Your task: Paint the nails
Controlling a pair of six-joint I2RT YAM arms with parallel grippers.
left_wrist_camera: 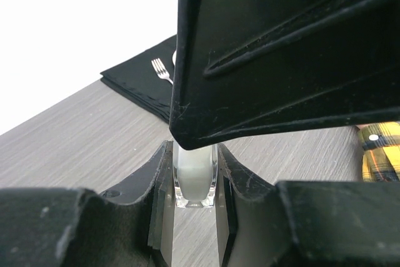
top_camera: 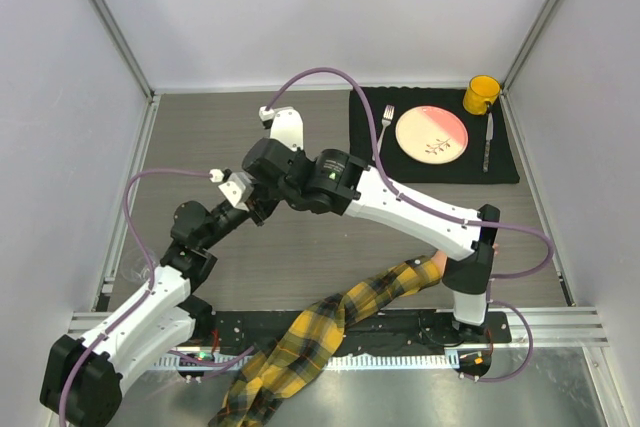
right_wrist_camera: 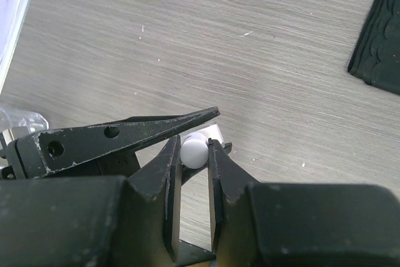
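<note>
The left pincer (left_wrist_camera: pixel 194 162) fills the bottom of its own wrist view. Its two dark fingers (left_wrist_camera: pixel 161 179) are drawn in narrow on a small clear bottle (left_wrist_camera: pixel 195 182), held upright between them with whitish contents. Directly above the bottle hangs the black body of the right arm, which hides the bottle's top in that view.

The right wrist view looks down at a slant. There the right pincer (right_wrist_camera: pixel 194 147) is pinched on the bottle's round white cap (right_wrist_camera: pixel 194 152), with a finger against each side. One finger of the left pincer wedges in from the left, just beside the cap.

From above, the two pincers meet over the bare grey wood-grain surface (top_camera: pixel 200 137). They are to the left of the black placemat (top_camera: pixel 505 167) and a little nearer than its near left corner. On the placemat lie a fork (top_camera: pixel 385 127), a pink plate (top_camera: pixel 431 134), a knife (top_camera: pixel 488 142) and a yellow mug (top_camera: pixel 481 94).

The peach mannequin hand (top_camera: pixel 434 265) lies on the near side of the placemat, apart from it and mostly hidden under the right arm. Its nails are too small to make out. Its yellow-and-black plaid sleeve (top_camera: pixel 320 332) trails away from the placemat over the surface's near edge.
</note>
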